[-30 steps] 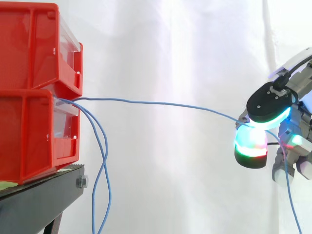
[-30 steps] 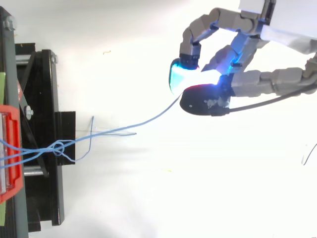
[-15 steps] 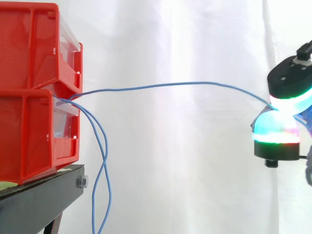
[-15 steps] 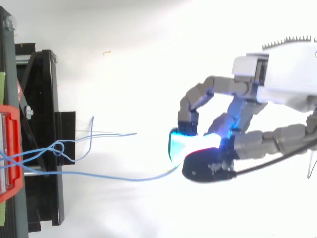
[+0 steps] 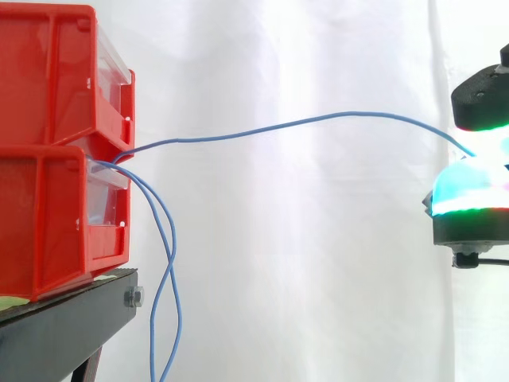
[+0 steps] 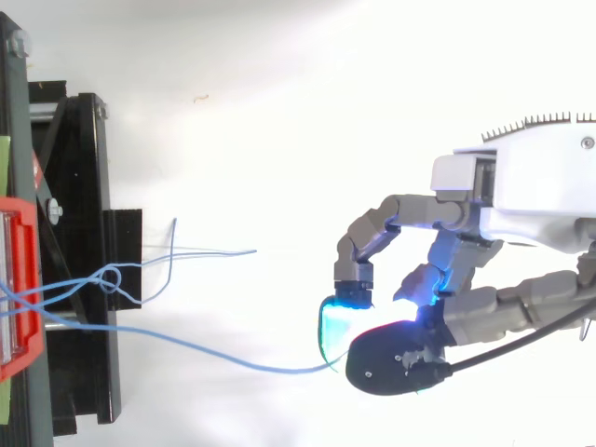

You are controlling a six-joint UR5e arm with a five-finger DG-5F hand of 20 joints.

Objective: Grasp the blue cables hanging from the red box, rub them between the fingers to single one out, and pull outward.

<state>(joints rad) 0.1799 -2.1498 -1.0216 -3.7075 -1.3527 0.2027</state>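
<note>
White curtain (image 5: 302, 239) behind everything, so the thin strands read clearly. Two red bins sit stacked on the black stand (image 5: 71, 318) at the side view's left, upper bin (image 5: 56, 76) on top of lower bin (image 5: 48, 215), which fixes the cable ends in place against a pull. The hand (image 6: 503, 307) is well off to the right of the bins, fingers curled, with two glowing pads (image 5: 469, 199) pressed together on one blue cable (image 5: 318, 119): a pinch, not a full wrap, likely so the strand can roll between the pads. That cable leaves the front lip of the lower bin, arcs up and over with visible slack, and drops into the pinch; it is not taut, so the outward pull looks partway done. The other blue cables (image 5: 169, 270) hang loose from the same lip down past the stand edge, clear of the hand, so a single strand looks isolated. From above, the strands cross in a small tangle (image 6: 112, 277) near the stand, which could snag as the slack goes.
</note>
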